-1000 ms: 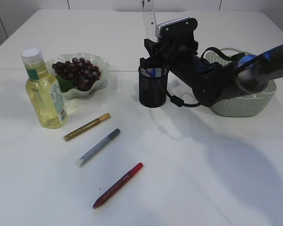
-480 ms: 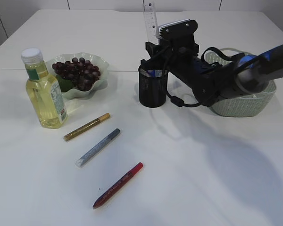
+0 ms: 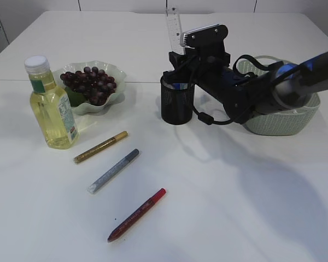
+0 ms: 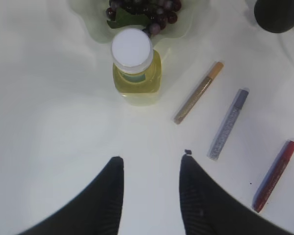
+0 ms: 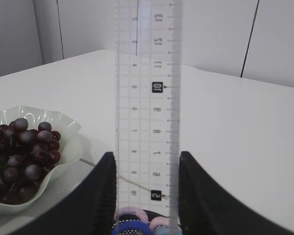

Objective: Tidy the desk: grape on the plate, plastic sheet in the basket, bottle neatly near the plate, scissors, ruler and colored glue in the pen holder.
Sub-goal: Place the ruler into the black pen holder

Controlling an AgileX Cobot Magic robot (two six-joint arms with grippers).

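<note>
My right gripper is shut on the clear ruler, holding it by its two long edges. The ruler stands upright with its lower end in the black mesh pen holder. The scissors' blue and pink handle rings show just below the jaws. Three colored glue pens lie on the table: gold, silver and red. The grape bunch lies on the pale green plate. The bottle stands next to the plate. My left gripper hovers open and empty near the bottle. The plastic sheet is out of view.
A pale green woven basket sits to the right of the pen holder, partly covered by the right arm. Only a bit of the left arm shows in the exterior view, at the top left edge. The glue pens lie to the right of my left gripper.
The ruler has sunk a little lower into the pen holder with the right gripper. The left gripper and the things on the table have not moved.
</note>
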